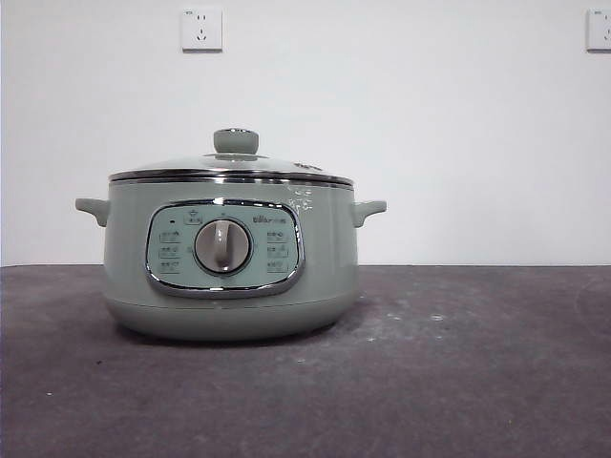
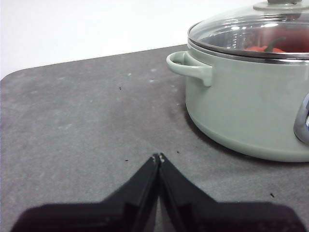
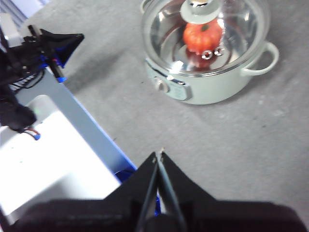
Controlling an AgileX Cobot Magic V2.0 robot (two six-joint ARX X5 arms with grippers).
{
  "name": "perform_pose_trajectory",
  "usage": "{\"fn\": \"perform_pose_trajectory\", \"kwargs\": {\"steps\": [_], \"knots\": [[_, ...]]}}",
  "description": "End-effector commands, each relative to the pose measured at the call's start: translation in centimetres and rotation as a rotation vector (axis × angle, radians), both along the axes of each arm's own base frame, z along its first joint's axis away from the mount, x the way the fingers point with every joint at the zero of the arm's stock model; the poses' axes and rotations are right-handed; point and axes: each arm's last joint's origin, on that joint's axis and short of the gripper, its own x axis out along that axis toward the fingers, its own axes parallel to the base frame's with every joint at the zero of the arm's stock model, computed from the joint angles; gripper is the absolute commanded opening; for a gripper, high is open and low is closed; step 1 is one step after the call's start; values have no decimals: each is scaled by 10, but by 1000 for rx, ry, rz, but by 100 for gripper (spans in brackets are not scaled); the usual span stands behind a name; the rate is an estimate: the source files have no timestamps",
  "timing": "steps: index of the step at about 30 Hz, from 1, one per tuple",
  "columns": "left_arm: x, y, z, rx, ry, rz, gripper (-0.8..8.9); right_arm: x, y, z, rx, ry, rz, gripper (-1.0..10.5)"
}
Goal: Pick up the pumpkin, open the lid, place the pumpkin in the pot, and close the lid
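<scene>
The sage-green pot (image 1: 229, 286) stands on the dark table with the glass lid (image 1: 229, 170) resting shut on its rim. Through the glass the orange-red pumpkin (image 3: 203, 36) lies inside the pot (image 3: 207, 87), under the lid's knob (image 3: 202, 12); the left wrist view shows a sliver of the pumpkin (image 2: 263, 48) too. My left gripper (image 2: 158, 157) is shut and empty, low over the table beside the pot (image 2: 246, 111). High above and well away from the pot, my right gripper (image 3: 160, 152) is shut and holds nothing. Neither gripper shows in the front view.
The right wrist view shows the table's blue-edged side (image 3: 91, 130) with a pale surface beyond it and the other arm's black hardware (image 3: 34, 48). Two wall sockets (image 1: 201, 29) sit on the white wall behind.
</scene>
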Motion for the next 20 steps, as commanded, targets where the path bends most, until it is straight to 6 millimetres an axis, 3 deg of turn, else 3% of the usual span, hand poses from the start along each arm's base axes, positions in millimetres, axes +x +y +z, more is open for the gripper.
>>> {"fn": "perform_pose_trajectory", "kwargs": {"steps": [1, 5, 9, 15, 20], "knots": [[1, 0, -5, -5, 14, 5, -3, -7, -16, 7, 15, -101, -46, -1], [1, 0, -5, -5, 14, 5, -3, -18, -39, 12, 171, -252, -129, 0], [1, 0, -5, -5, 14, 5, -3, -32, -58, -7, 233, -394, -253, 0], [1, 0, -5, -5, 14, 5, -3, -36, -70, -64, 255, -633, -367, 0], [1, 0, -5, -5, 14, 5, -3, -29, -71, -121, 270, -720, -387, 0]]}}
